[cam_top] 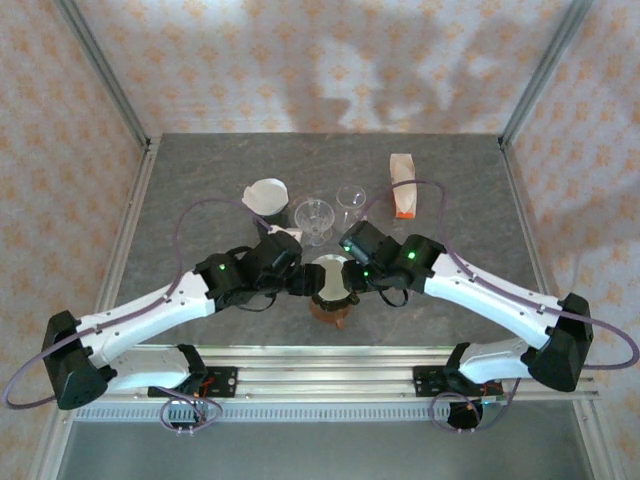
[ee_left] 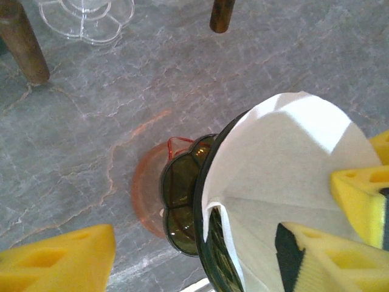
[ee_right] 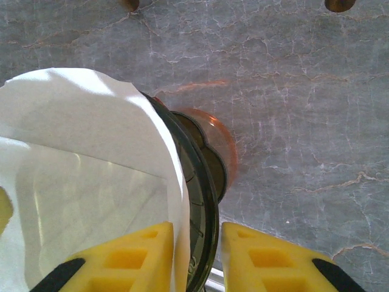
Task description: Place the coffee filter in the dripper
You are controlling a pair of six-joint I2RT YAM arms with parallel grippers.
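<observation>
The dark glass dripper (cam_top: 330,303) stands on an orange base near the front middle of the table, with the white paper coffee filter (cam_top: 328,275) sitting in its cone. In the left wrist view the filter (ee_left: 285,158) lines the dripper (ee_left: 182,201). My left gripper (ee_left: 194,261) (cam_top: 302,280) is open wide, one finger outside the dripper and the other inside the filter. In the right wrist view my right gripper (ee_right: 197,258) (cam_top: 352,274) is shut across the dripper's rim (ee_right: 203,182), pinning the filter (ee_right: 79,152) against it.
Behind the dripper stand two clear glasses (cam_top: 313,217) (cam_top: 351,198), a holder with white filters (cam_top: 266,195) and a white-and-orange packet (cam_top: 403,185). Brown wooden legs (ee_left: 24,45) (ee_left: 222,15) and a clear glass foot (ee_left: 85,15) lie just beyond the dripper.
</observation>
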